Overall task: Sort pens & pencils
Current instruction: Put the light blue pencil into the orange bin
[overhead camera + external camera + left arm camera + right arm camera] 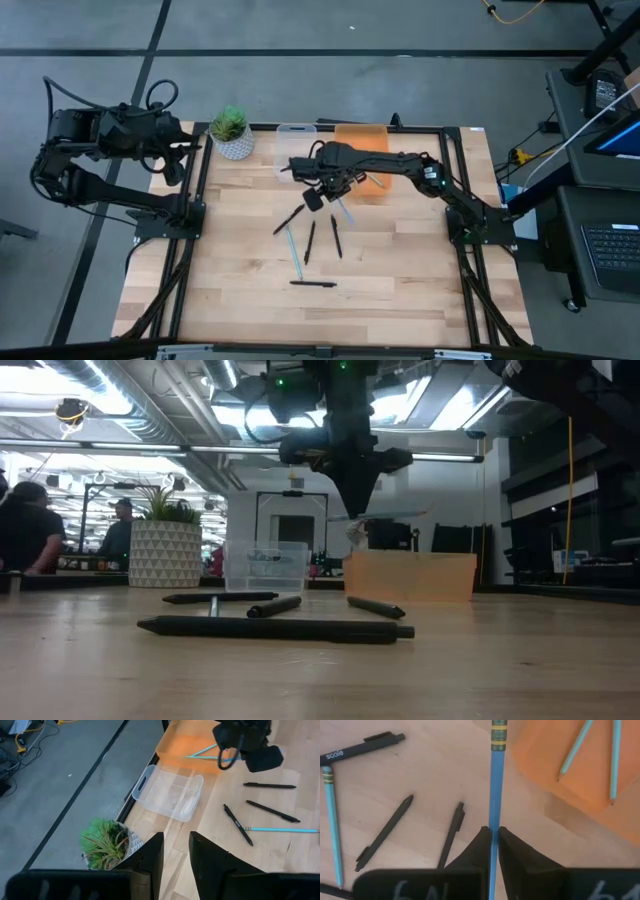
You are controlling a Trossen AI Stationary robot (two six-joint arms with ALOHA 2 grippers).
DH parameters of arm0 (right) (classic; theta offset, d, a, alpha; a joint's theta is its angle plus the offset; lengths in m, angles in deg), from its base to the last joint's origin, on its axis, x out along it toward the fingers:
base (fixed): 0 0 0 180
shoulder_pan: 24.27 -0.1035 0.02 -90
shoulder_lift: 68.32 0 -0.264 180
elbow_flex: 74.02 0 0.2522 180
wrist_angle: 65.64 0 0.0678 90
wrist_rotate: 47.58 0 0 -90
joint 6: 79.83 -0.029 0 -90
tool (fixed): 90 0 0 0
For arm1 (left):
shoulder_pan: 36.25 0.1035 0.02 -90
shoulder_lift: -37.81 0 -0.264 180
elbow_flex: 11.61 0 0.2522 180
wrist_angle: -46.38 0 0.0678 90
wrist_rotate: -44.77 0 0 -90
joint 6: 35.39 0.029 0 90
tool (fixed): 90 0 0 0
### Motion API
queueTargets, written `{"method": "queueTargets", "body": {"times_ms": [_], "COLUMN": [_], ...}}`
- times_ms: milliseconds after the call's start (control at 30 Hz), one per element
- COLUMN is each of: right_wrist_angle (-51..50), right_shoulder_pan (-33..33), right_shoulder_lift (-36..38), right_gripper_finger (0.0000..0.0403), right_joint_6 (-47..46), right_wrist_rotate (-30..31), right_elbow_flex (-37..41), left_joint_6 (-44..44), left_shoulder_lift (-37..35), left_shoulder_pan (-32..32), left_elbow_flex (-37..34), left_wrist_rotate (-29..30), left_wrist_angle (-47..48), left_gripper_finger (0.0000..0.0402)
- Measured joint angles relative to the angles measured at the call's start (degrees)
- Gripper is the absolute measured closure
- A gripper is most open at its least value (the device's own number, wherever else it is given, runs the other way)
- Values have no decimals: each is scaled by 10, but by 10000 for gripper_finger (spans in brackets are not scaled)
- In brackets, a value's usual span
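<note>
Beside the orange tray (pixel 580 765), the right gripper (pixel 494 836) is carrying a teal pencil (pixel 495 785), fingers pinching it, likely to join two pencils already there.

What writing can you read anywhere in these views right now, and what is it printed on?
"scale": white lettering on the barrel of the black pen, right wrist view.
Pale marks on the right end effector body at the frame's bottom edge: cut off, not readable.
Pencil clamped in that end effector: green and yellow bands only, no text.
Other pens, bins, planter: no readable text.
</note>
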Motion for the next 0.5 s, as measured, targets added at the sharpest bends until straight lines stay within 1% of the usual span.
{"method": "queueTargets", "body": {"times_ms": [167, 333, 500], "right_wrist_angle": [0, 0, 0], "right_shoulder_pan": [37, 96, 163], "right_shoulder_lift": [24, 61, 77], "right_gripper_finger": [365, 367, 369], "right_joint_6": [37, 84, 136], "right_wrist_rotate": [25, 55, 57], "right_elbow_flex": [3, 3, 3], "left_joint_6": [0, -6, -20], "left_shoulder_lift": [0, 0, 1], "left_shoulder_pan": [0, 0, 0], "left_elbow_flex": [0, 0, 0], "left_wrist_rotate": [0, 0, 5], "left_wrist_angle": [0, 0, 0], "left_gripper_finger": [315, 315, 315]}}
